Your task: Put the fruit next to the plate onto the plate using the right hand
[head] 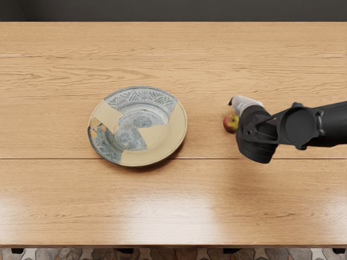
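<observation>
A small red and yellow apple (230,123) lies on the wooden table, right of the plate (171,138). The plate is round, cream and grey-blue patterned, left of centre, with nothing on it. My right arm comes in from the right edge, and its dark wrist covers most of the right hand (242,104). Only pale fingers (244,102) show, just above and right of the apple and very close to it. Whether they touch the apple is hidden by the wrist.
The wooden table (173,206) runs across the whole view, its far edge at the top and its near edge at the bottom. A gap of bare wood separates the apple from the plate's right rim.
</observation>
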Tool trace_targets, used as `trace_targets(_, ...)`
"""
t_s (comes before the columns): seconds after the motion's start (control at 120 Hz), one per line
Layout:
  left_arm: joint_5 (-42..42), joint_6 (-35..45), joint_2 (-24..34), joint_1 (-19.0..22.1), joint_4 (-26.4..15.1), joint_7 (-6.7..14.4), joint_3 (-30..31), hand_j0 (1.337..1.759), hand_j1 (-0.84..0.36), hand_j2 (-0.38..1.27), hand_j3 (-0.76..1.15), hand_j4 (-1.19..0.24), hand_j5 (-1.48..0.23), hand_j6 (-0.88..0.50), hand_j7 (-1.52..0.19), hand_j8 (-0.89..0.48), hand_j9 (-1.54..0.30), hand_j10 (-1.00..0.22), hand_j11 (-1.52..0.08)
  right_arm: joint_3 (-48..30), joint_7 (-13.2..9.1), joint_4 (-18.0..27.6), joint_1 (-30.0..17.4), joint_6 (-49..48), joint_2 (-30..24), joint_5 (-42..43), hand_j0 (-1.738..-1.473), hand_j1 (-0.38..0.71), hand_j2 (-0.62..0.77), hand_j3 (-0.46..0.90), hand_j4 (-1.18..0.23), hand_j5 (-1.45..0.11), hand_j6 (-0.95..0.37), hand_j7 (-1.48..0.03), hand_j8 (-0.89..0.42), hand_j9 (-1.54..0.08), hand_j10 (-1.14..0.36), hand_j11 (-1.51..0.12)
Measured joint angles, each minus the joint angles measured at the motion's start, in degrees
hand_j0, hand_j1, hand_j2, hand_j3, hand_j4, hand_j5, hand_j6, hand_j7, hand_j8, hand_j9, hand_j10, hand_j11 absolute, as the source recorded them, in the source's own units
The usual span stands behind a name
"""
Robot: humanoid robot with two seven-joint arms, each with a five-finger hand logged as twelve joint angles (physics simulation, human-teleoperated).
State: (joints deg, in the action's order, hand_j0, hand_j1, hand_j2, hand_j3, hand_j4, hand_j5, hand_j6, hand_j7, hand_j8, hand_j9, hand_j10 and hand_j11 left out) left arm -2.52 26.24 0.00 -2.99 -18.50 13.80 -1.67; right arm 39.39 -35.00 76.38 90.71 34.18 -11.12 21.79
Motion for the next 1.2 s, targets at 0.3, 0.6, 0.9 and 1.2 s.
trace_targets(0.3, 0.0, 0.0, 0.0, 0.0, 0.0, 0.0, 0.0, 1.658, 0.35, 0.0, 0.0, 0.0, 0.0, 0.0, 0.0, 0.0, 0.0, 0.0, 0.0, 0.1, 0.0, -3.5, -1.3, -0.1, 1.3, 0.0, -1.658, 0.0, -0.06, 0.0, -0.29, -0.37, -0.29, -0.37, -0.29, -0.37, -0.29, -0.37)
trace_targets(0.6, 0.0, 0.0, 0.0, 0.0, 0.0, 0.0, 0.0, 1.658, 0.35, 0.0, 0.0, 0.0, 0.0, 0.0, 0.0, 0.0, 0.0, 0.0, 0.0, 0.5, 0.0, -3.9, -1.4, 0.0, 3.9, 0.0, -1.658, 0.06, -0.07, 0.0, -0.34, -0.45, -0.35, -0.45, -0.34, -0.45, -0.34, -0.45)
trace_targets(0.9, 0.0, 0.0, 0.0, 0.0, 0.0, 0.0, 0.0, 1.658, 0.35, 0.0, 0.0, 0.0, 0.0, 0.0, 0.0, 0.0, 0.0, 0.0, 0.0, 0.5, 0.0, -4.0, -2.1, 0.0, 4.1, 0.0, -1.658, 0.21, -0.09, 0.0, -0.47, -0.61, -0.47, -0.61, -0.47, -0.61, -0.47, -0.61)
trace_targets(1.2, 0.0, 0.0, 0.0, 0.0, 0.0, 0.0, 0.0, 1.658, 0.35, 0.0, 0.0, 0.0, 0.0, 0.0, 0.0, 0.0, 0.0, 0.0, 0.0, -0.3, -0.1, -4.0, -2.6, 0.0, 4.1, 0.1, -1.65, 0.27, -0.01, 0.0, -0.64, -0.81, -0.44, -0.82, -0.4, -0.83, -0.62, -0.82)
